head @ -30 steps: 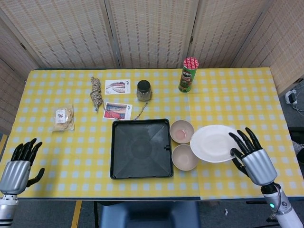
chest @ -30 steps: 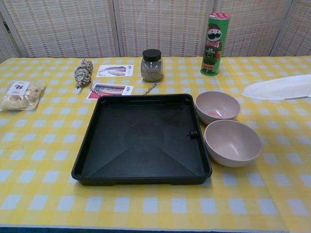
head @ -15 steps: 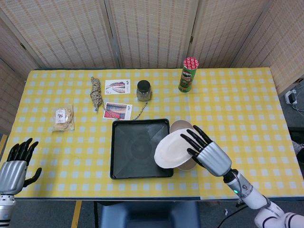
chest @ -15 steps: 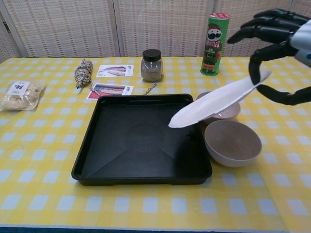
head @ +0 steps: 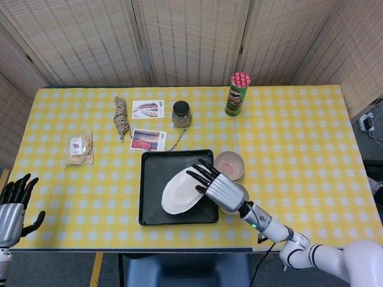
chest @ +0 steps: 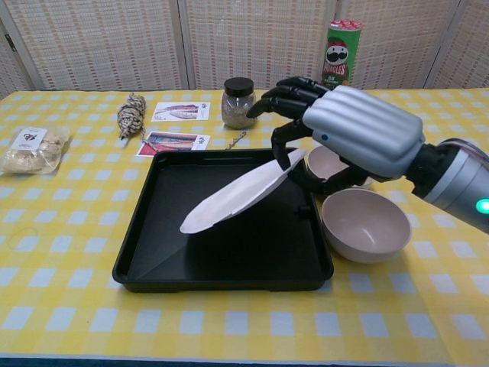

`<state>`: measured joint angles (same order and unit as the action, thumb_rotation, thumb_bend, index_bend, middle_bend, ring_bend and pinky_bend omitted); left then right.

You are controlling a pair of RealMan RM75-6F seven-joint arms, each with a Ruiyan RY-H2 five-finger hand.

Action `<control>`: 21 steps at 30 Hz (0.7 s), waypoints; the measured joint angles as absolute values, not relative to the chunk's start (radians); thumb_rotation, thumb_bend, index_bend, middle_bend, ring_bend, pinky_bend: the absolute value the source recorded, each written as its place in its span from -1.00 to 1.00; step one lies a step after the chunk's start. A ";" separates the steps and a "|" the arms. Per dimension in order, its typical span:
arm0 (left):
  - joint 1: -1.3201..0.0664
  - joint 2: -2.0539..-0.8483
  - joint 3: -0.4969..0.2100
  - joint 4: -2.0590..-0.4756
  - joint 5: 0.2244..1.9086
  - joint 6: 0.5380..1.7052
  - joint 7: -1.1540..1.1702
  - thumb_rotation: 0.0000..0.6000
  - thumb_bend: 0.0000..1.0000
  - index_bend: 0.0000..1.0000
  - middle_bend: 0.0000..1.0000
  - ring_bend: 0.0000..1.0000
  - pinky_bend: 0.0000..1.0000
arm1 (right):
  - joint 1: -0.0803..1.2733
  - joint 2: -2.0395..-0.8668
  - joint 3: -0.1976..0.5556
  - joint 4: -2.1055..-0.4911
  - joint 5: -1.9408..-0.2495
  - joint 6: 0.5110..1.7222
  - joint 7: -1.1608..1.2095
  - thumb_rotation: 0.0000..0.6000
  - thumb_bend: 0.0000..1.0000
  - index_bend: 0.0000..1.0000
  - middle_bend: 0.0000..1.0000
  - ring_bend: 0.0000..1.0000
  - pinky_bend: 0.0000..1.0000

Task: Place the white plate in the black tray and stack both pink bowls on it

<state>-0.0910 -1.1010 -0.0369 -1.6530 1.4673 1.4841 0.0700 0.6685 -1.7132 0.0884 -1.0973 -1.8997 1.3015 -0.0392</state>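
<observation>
My right hand (head: pixel 215 185) (chest: pixel 348 134) grips the white plate (head: pixel 181 194) (chest: pixel 237 193) by its right edge and holds it tilted above the black tray (head: pixel 154 209) (chest: pixel 168 260), its low edge down toward the tray floor. Two pink bowls stand just right of the tray: the far one (head: pixel 230 164) (chest: pixel 325 161) partly hidden behind the hand, the near one (chest: pixel 364 225) mostly covered by the hand in the head view. My left hand (head: pixel 12 206) hangs open at the table's front left corner, holding nothing.
Behind the tray stand a glass jar (head: pixel 181 113), a green Pringles can (head: pixel 237 94), two photo cards (head: pixel 148 139), a rope bundle (head: pixel 121 118) and a snack packet (head: pixel 79 148) at far left.
My right hand has carried the plate further left, from over the bowls to over the tray, and lowered it. The left hand has drifted slightly up and left.
</observation>
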 measured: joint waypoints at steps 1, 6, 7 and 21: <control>-0.090 -1.099 -0.037 -1.653 1.469 1.485 0.067 1.00 -0.18 -1.00 -1.00 -1.00 -1.00 | 0.677 -1.728 0.090 -1.077 -1.894 1.297 -0.032 1.00 -0.03 0.28 -0.69 -0.82 -1.00; -0.090 -1.090 -0.041 -1.649 1.465 1.483 0.040 1.00 -0.18 -1.00 -1.00 -1.00 -1.00 | 0.712 -1.791 0.095 -0.996 -1.861 1.279 0.020 1.00 -0.03 0.25 -0.70 -0.82 -1.00; -0.090 -1.089 -0.042 -1.648 1.461 1.480 0.038 1.00 -0.18 -1.00 -1.00 -1.00 -1.00 | 0.717 -1.801 0.095 -0.981 -1.858 1.277 0.026 1.00 -0.03 0.22 -0.70 -0.82 -1.00; -0.087 -1.084 -0.053 -1.656 1.426 1.468 0.056 1.00 -0.18 -1.00 -1.00 -1.00 -1.00 | 0.769 -1.863 0.059 -0.914 -1.798 1.221 0.112 1.00 -0.03 -0.40 -0.93 -0.92 -1.00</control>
<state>-0.0866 -1.0842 -0.0535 -1.6555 1.4257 1.4681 0.0560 0.7688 -1.8631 0.0595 -0.9142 -1.7984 1.2212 0.1123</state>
